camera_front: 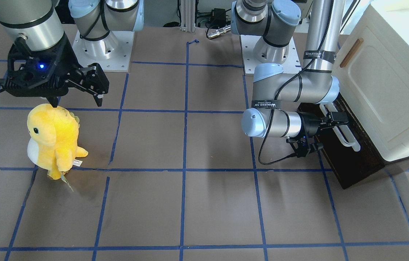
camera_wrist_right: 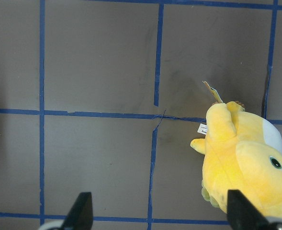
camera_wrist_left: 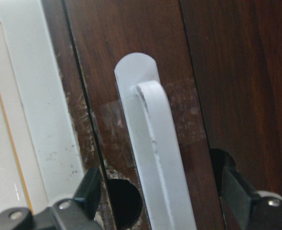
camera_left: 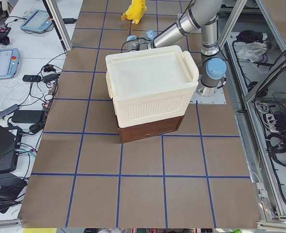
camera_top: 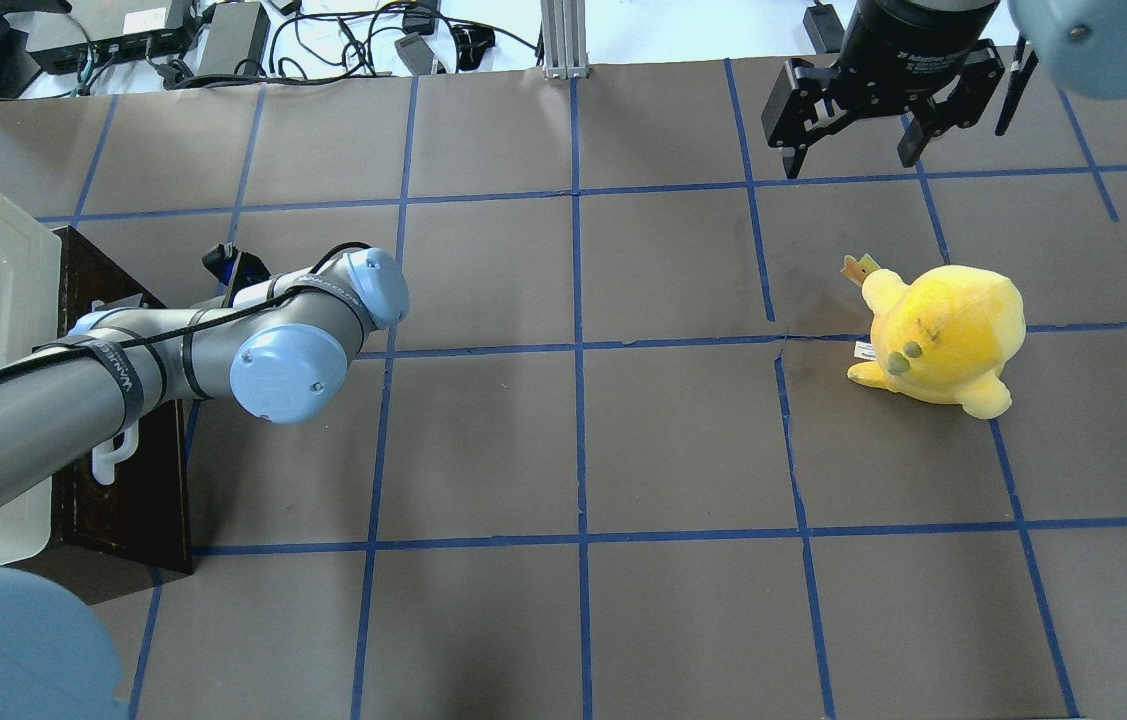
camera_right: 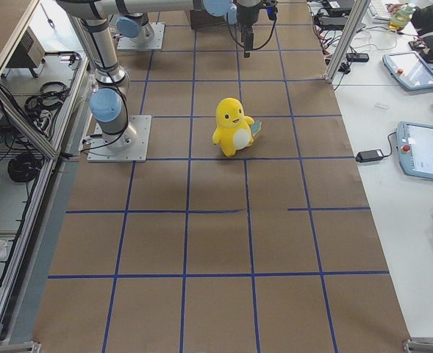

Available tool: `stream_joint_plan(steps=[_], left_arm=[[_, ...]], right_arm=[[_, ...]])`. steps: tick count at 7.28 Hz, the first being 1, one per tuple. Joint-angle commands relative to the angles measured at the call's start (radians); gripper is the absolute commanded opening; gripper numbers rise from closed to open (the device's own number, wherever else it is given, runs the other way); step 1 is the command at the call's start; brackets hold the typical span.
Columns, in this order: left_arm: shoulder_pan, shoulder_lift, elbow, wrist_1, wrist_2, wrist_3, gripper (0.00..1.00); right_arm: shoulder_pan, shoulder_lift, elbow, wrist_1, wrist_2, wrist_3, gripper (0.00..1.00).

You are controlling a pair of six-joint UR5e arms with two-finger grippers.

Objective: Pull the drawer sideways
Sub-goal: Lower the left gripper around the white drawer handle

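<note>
L gripper (camera_wrist_left: 156, 167) is at the drawer (camera_front: 351, 165) front. Jaws spread, w/ the white handle (camera_wrist_left: 152, 139) running between them. Its fingers (camera_wrist_left: 90, 189) sit either side of the bar, a gap showing on both sides, so no contact. Drawer is the dark brown one under the cream cabinet (camera_front: 389, 90), at the table (camera_front: 189, 203) end on the robot's left. R gripper (camera_top: 848, 160) hangs over the table, jaws spread, w/ the yellow plush toy (camera_top: 943, 335) near but apart.
</note>
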Motion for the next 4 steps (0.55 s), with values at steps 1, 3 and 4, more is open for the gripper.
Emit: stream_joint_plan(steps=[1, 3, 4], left_arm=[[-0.006, -0.001, 0.000, 0.000, -0.001, 0.003, 0.86], [-0.009, -0.001, 0.002, 0.000, -0.001, 0.000, 0.75], [-0.009, -0.002, 0.002, 0.000, -0.001, 0.002, 0.71]], right_arm=[[0.000, 0.000, 0.000, 0.000, 0.000, 0.000, 1.00], [0.000, 0.000, 0.000, 0.000, 0.000, 0.000, 1.00], [0.000, 0.000, 0.000, 0.000, 0.000, 0.000, 1.00]])
